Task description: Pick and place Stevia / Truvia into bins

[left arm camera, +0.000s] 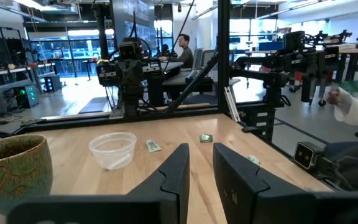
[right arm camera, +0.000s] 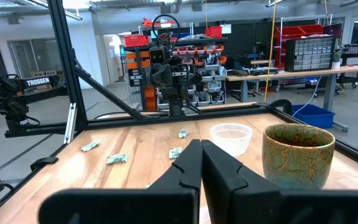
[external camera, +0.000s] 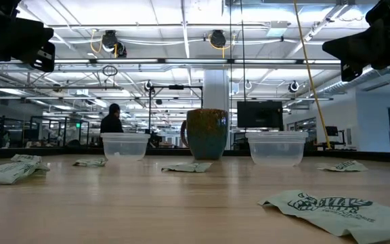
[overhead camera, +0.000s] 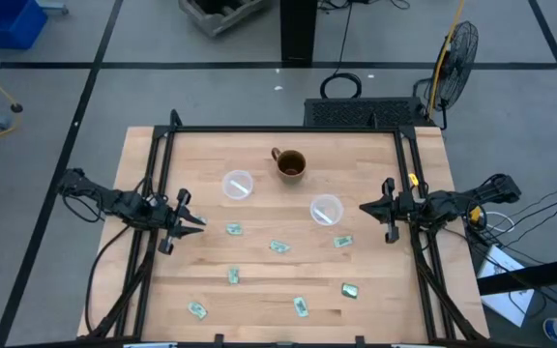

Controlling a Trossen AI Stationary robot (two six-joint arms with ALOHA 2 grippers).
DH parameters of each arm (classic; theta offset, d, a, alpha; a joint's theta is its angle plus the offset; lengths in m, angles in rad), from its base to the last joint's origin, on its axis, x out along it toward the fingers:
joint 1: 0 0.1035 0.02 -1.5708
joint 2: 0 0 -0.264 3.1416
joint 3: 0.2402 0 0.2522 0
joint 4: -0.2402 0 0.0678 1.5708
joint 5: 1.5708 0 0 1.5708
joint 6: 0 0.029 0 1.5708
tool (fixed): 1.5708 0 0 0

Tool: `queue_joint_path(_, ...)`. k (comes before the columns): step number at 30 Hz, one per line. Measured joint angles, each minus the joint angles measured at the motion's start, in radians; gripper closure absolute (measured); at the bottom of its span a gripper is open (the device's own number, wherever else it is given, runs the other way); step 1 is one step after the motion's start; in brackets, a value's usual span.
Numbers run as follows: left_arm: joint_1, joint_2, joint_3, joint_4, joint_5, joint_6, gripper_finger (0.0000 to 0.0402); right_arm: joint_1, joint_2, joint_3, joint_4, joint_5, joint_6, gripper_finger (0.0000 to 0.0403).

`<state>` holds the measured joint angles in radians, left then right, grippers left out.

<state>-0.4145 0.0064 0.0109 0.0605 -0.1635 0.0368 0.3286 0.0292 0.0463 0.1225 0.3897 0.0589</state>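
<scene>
I hold both arms at the table edges, left gripper (overhead camera: 193, 221) fingers apart, right gripper (overhead camera: 366, 206) together; packets (overhead camera: 278, 246) lie scattered near the cups (overhead camera: 237, 184), thin enough to slip a pinch.

Wooden table (overhead camera: 259, 290): 8 packets (overhead camera: 278, 246), 2 cups (overhead camera: 237, 185), mug (overhead camera: 290, 164).

Two clear round bins stand upright mid-table: one (overhead camera: 237, 184) toward the left edge, one (overhead camera: 326, 209) toward the right. Eight pale green-and-white Stevia packets (overhead camera: 278, 246) lie flat, scattered between bins and near edge.
</scene>
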Motion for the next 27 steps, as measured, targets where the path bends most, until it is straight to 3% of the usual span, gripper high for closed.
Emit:
queue_joint_path(9, 0.000, 0.000, 0.000, 0.000, 0.000, 0.003, 0.0323, 0.000, 0.000, 0.000, 0.000, 0.000, 0.000, 0.0403)
queue_joint_path(15, 0.000, 0.000, 0.000, 0.000, -0.023, 0.100, 0.0323, 0.000, 0.000, 0.000, 0.001, 0.000, 0.000, 0.0403)
queue_joint_path(27, 0.000, 0.000, 0.000, 0.003, -0.029, 0.086, 0.0323, 0.000, 0.000, 0.000, 0.001, 0.000, 0.000, 0.0403)
